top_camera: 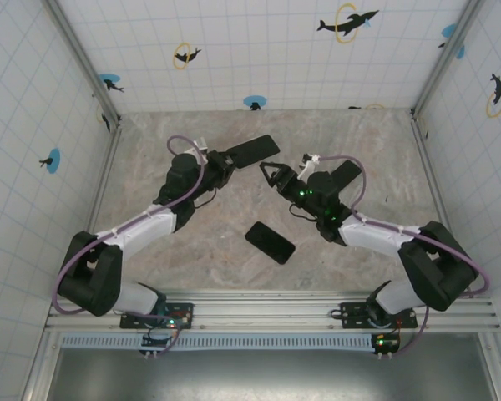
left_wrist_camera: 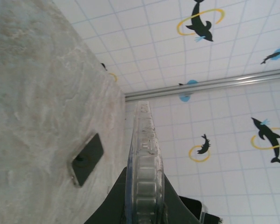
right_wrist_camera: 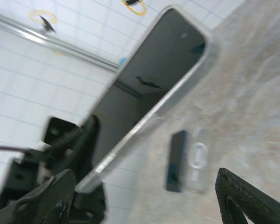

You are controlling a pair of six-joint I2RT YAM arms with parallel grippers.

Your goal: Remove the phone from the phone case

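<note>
nearest the bases, a black slab lies flat on the table, long axis slanting far-left to near-right. reads like the phone to me, can't swear to it. further out, the right gripper is spread wide and empty, aimed at the phone case. the left gripper is clamped on 1 end of that case, held off the table, its long axis running rightward, free end just past the right gripper. can't tell whether a phone sits inside.

One overhead, two wrist cameras
Top looks down from behind; wrists peer close and tilted, all sharing the phone.
</note>
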